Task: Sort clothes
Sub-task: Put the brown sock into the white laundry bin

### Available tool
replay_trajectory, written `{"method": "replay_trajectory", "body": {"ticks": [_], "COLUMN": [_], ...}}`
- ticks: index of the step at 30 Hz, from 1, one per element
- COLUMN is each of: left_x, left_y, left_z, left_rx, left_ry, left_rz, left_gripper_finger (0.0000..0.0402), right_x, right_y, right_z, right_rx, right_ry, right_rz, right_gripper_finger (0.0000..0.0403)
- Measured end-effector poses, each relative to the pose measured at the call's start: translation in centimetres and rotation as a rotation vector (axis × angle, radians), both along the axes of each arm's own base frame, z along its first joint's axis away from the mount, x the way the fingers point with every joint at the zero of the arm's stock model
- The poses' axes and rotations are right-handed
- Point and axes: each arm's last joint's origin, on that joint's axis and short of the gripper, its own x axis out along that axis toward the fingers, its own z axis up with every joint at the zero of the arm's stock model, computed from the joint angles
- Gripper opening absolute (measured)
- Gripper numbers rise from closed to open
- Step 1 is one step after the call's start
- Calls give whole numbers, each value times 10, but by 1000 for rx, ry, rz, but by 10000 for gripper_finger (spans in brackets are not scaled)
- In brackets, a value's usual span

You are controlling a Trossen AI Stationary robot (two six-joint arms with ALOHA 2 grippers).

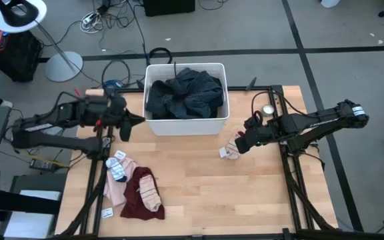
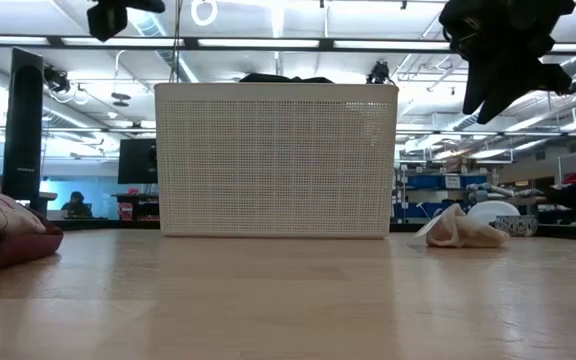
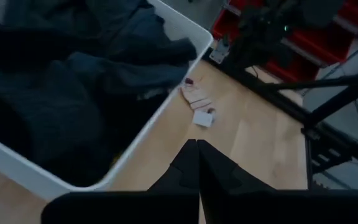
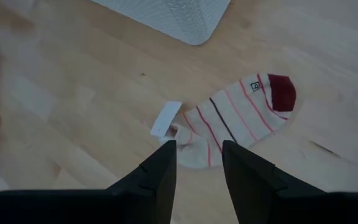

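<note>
Striped sock (image 4: 238, 121): lay flat on the wooden table (image 1: 245, 193), cream with red and dark stripes and a maroon toe, just off the right front corner of the bin; a small white tag (image 4: 166, 119) was attached at its cuff end.
Dark teal garment (image 1: 182, 93): sat bunched inside the white plastic bin (image 1: 187, 124), filling it to the rim.
Left pile: a maroon garment (image 1: 133, 200), a pink garment (image 1: 115, 188), a striped sock (image 1: 150, 191) on top of the maroon one and a blue-and-white sock (image 1: 118, 167) lay together at the table's front left, well apart from the bin.
Right gripper (image 4: 196, 163): hung above the table directly over the cuff end of the cream sock, fingers parted, gripping nothing.
Left gripper (image 3: 197, 167): hovered by the bin's left side well above rim height, fingers pressed together, empty.
Bin: stood at the rear centre of the table.
Surroundings: cables (image 1: 112, 17) lay on the grey floor behind the table.
</note>
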Motion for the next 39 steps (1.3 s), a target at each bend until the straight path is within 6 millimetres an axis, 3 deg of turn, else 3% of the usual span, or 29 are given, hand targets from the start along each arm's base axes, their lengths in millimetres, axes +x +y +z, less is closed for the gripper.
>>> {"method": "replay_trajectory", "body": {"ticks": [6, 12, 17, 29, 39], "left_x": [16, 19, 17, 14, 17], "left_y": [-31, -60, -76, -106, -114], "left_z": [-9, -18, -22, -45, -49], "left_rx": [-30, -78, -120, -234, -271], "left_ry": [57, 85, 96, 230, 229], "left_rz": [-25, 16, 23, 112, 124], "left_gripper_finger": [1, 1, 1, 1, 1], "right_x": [0, -1, 0, 14, 33], "right_y": [1, -1, -11, -23, -22], "right_z": [0, -2, -23, -49, -77], "right_rx": [7, 15, 119, 140, 36], "right_ry": [9, 34, 81, -46, 98], "right_rz": [33, 63, 118, 226, 397], "right_gripper_finger": [130, 130, 127, 139, 195]}}
